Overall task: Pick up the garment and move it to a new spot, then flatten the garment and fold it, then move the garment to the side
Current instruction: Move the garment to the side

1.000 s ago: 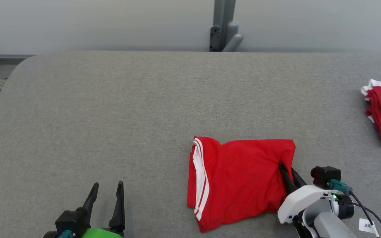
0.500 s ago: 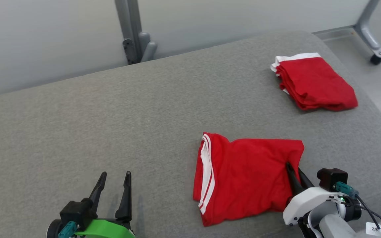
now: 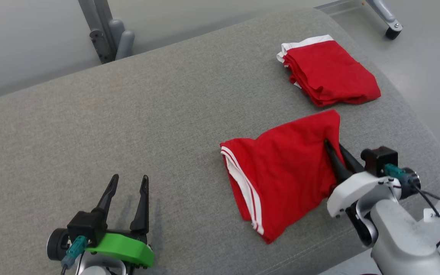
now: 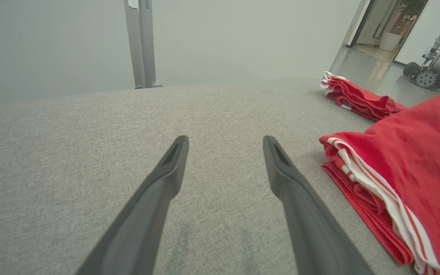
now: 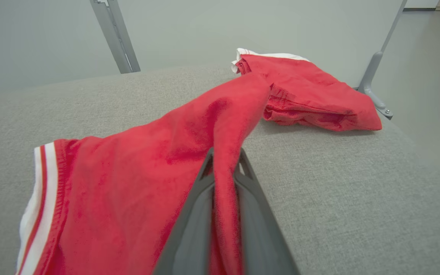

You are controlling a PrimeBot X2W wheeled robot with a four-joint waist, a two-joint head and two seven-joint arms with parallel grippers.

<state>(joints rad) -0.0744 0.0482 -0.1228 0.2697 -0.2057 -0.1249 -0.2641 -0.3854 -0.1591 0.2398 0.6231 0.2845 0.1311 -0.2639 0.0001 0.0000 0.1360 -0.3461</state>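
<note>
Dragged nearer since a second ago, the folded red jersey garment (image 3: 285, 172) with white-striped trim lies almost against a second folded red garment (image 3: 329, 70) on the grey fabric desk (image 3: 128, 114). Its fold is shown pinched in the right claw (image 5: 225, 152) by the right wrist view; the left claw (image 3: 130, 177) is spread wide, well apart.

Folded red garment (image 3: 285, 168), corner lifted

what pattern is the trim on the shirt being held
Red-and-white stripes on the trim of the garment, clearest in the left wrist view.
</note>
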